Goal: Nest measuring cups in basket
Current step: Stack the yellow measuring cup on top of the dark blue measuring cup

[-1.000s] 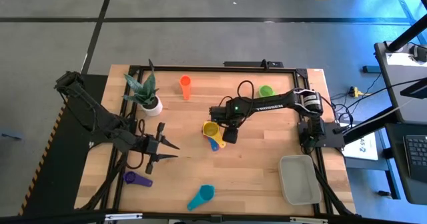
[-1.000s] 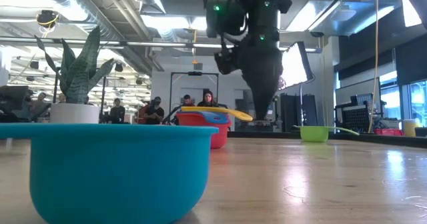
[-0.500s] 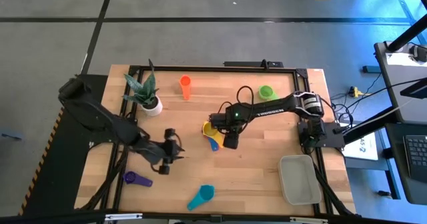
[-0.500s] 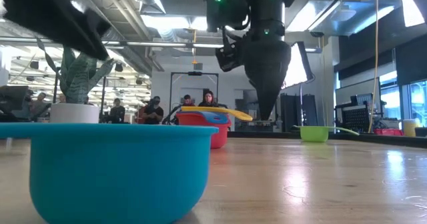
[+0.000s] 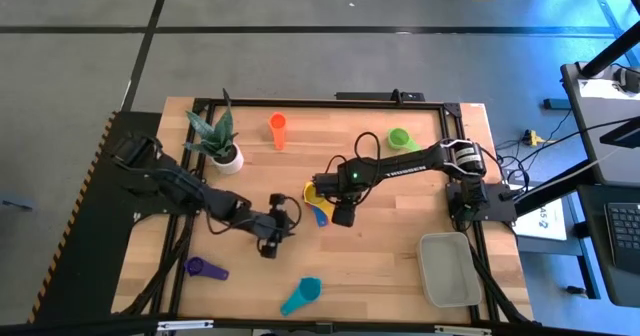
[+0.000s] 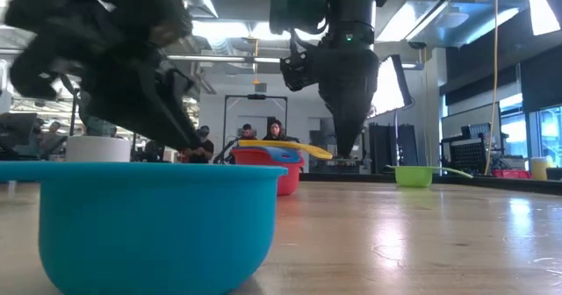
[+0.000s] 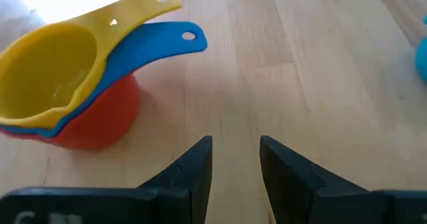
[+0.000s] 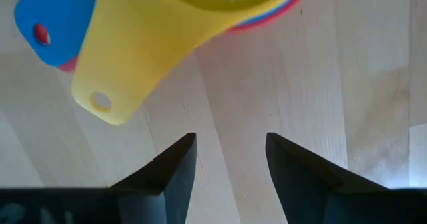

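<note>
Room: grey floor around the table; in the low view an open workshop with ceiling ducts, and people seated far behind.
Table: pale wood planks in a black frame.
Basket: well away from the nested stack, at the right arm's near corner, holding nothing.
Left end effector: near the stack, fingers apart, grasping nothing.
Right end effector: just beside the stack, fingers apart, grasping nothing.
Nested stack: yellow in blue in red, mid-table.
Loose cups: teal cup, purple cup, orange cup, green cup, all well apart from the stack.
</note>
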Robot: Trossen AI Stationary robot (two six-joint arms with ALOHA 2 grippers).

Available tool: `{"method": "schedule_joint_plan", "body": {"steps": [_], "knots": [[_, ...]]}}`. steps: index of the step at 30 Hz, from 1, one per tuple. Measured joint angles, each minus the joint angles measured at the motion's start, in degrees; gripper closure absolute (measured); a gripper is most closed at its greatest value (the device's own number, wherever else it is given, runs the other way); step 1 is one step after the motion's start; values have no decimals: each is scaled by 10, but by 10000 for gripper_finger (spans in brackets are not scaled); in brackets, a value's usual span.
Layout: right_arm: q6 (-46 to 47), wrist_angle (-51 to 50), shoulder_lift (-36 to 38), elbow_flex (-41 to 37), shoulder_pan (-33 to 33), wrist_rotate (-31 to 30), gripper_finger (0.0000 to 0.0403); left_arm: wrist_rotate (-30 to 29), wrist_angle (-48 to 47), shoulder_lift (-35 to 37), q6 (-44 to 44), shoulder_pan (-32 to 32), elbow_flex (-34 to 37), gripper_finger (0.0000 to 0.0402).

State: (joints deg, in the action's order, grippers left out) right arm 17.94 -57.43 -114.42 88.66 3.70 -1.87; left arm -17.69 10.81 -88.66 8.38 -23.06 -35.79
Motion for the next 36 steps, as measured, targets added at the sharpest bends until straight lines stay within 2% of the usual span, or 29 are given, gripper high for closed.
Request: {"method": "schedule_joint_plan", "body": {"steps": [4,13,23,36], "knots": [[4,20,0,0,0,5,220,47,54,-25,-15,27,0,282],[13,22,0,0,0,5,220,80,75,-78,-34,60,-31,283],[15,62,0,0,17,15,220,83,73,-115,-76,65,-88,282],[3,49,3,0,24,-1,220,89,52,-108,-75,67,-90,282]]}}
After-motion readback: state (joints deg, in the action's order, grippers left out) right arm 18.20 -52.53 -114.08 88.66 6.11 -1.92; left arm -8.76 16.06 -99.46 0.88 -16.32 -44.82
